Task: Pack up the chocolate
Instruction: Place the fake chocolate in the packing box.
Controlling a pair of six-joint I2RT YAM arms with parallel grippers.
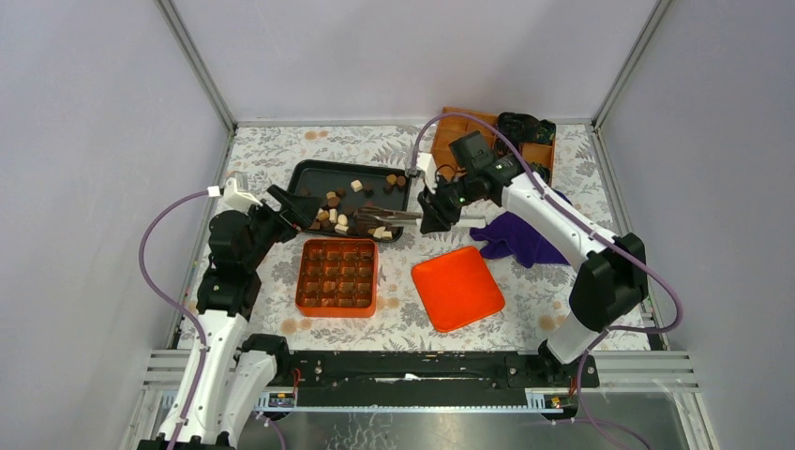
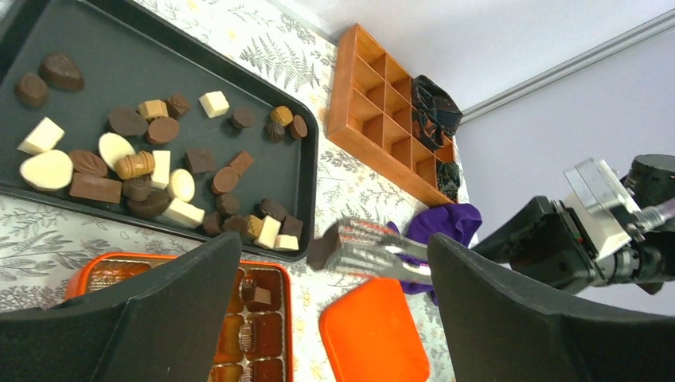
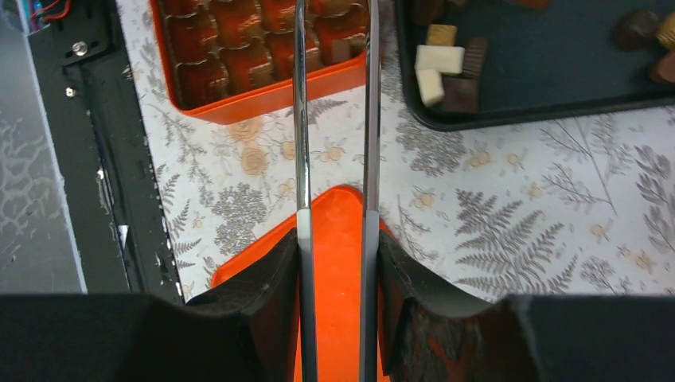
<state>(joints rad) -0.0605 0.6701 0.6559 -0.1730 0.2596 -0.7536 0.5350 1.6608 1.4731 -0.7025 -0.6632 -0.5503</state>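
- Right gripper (image 3: 334, 306), the hand I am driving, is clamped around the handle end of a pair of metal tongs (image 2: 370, 248). Their long axis runs straight out ahead of the jaws.
- Directly beneath this hand lies a flat orange lid (image 1: 457, 288).
- Ahead, at the tong tips, one dark chocolate piece (image 2: 321, 251) is pinched. My own wrist view cuts off the tips, so I read this from the left wrist view.
- Below the tips sits the orange compartment box (image 1: 337, 277), with one cell already holding a piece. Beside it, also ahead, is the black tray (image 1: 323, 176) of loose chocolates (image 2: 151, 171).
- I judge the held piece hangs roughly over the border between tray and box. The coming move is a short carry over a free cell, then down.
- Beyond the tips, the left gripper (image 1: 292, 208) faces me, spread wide and holding nothing. The right arm has the piece.
- Underneath is a fern-printed table covering (image 3: 517, 199).
- Behind my hand are a purple cloth (image 1: 520, 239) and a wooden divided crate (image 2: 374, 95).
- Pale walls (image 1: 94, 141) enclose the space.
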